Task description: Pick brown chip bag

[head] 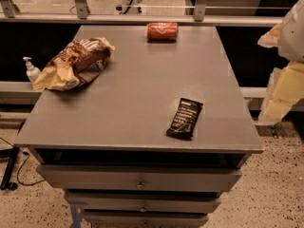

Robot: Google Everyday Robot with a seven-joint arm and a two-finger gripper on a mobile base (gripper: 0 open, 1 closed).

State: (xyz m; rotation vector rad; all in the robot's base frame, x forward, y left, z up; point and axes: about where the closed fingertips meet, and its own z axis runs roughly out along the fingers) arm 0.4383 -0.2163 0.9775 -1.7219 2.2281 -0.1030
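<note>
The brown chip bag [76,63] lies on its side at the far left of the grey table top [137,94]. It is wrinkly and glossy, dark brown with white lettering and pale yellow ends. My gripper [281,96] hangs at the right edge of the view, beyond the table's right side and far from the bag. It holds nothing that I can see.
A red soda can [162,31] lies on its side at the table's far edge. A flat black snack-bar wrapper [185,118] lies near the front right. A white pump bottle [31,70] stands on a ledge left of the table. Drawers [140,179] are below.
</note>
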